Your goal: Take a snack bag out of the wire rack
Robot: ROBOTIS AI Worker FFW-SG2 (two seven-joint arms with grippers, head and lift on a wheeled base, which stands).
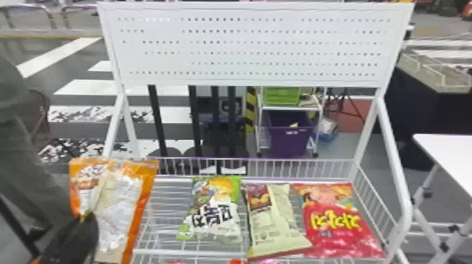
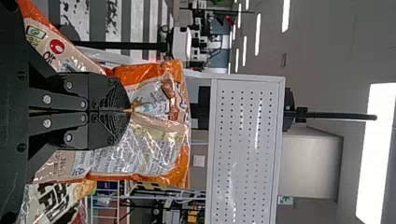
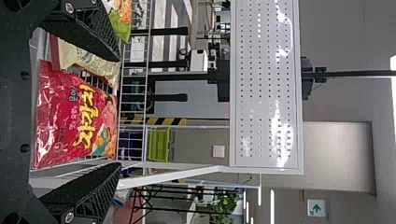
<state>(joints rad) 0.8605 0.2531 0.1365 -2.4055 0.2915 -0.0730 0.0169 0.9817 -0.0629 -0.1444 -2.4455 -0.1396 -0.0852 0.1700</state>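
Right wrist view: spread claw [image 3: 119, 112]

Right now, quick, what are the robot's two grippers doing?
Left gripper: closed, pinching the orange bag.
Right gripper: open, holding nothing, with the red bag showing between its spread fingers.

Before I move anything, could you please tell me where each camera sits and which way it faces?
Head view: on the head, facing forward and down over the wire rack; the left tool shows at lower left.
Left wrist view: on the left wrist, facing along that tool, closed on the orange bag.
Right wrist view: on the right wrist, looking out between the open right tool's fingers, red bag between.
Shared: both wrist views show the perforated panel.
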